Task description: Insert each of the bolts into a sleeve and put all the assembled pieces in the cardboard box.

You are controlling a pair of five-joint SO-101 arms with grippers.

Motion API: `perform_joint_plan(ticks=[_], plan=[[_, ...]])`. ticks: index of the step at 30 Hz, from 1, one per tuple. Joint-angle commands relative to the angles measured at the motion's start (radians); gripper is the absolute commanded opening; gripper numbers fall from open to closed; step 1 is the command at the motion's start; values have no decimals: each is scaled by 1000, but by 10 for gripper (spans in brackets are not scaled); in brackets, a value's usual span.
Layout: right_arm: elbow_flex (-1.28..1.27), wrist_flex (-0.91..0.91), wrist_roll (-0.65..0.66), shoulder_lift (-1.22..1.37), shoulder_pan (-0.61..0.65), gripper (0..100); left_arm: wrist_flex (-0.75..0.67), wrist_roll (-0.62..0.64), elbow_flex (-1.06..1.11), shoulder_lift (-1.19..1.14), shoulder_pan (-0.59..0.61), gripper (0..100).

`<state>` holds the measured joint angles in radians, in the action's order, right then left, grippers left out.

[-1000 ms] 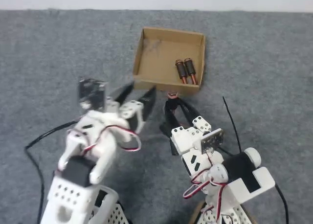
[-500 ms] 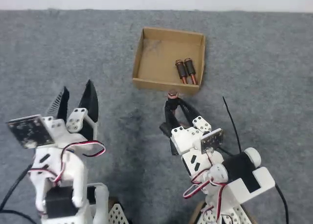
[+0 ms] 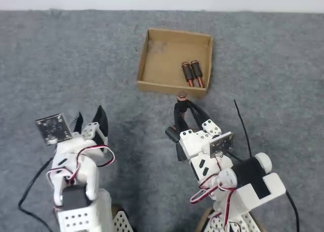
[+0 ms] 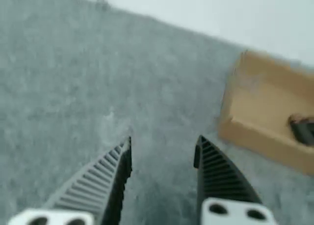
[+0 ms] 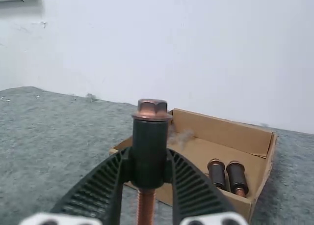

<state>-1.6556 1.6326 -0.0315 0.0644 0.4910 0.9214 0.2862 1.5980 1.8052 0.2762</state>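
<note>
Pinched tight between the right fingers (image 5: 100,193): a dark sleeve (image 5: 148,151) with a copper bolt (image 5: 152,108) pushed down through it

Standing straight up, bolt head on top, thin copper end poking out below the sleeve, between the two fingers

From above, held up just in front of the near wall of the cardboard box (image 3: 174,33), not inside it

Inside the box, two finished pieces (image 3: 193,73) lying flat side by side, close together, right beside the right-hand wall. Dark ends toward the far wall, copper ends toward the near wall. Bare brown floor across the other half of the box

Over on the other side, left fingers (image 3: 101,121) spread wide apart, gripping nothing. Tips above bare grey bench (image 3: 263,65), well apart from the box and from the right fingers. Near that arm's own white body, with a small camera board (image 3: 53,128) just beside

A thin black cable (image 3: 241,124) lying on the bench next to the right arm

Soft grey cover all over the bench, with a plain white wall (image 5: 196,48) behind the box
</note>
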Motion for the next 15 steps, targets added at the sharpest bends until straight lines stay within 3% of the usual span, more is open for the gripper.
perform_joint_plan(ticks=[1, 10, 15], plan=[[-23, 2, -11, -7, -12, 7, -2, -14, 76, 15, -3, 202], [40, 5, -11, -7, -70, 7, 31, -64, 88, 6, -3, 188], [161, 4, -6, -8, -117, 7, 23, -127, 88, 6, -5, 9]])
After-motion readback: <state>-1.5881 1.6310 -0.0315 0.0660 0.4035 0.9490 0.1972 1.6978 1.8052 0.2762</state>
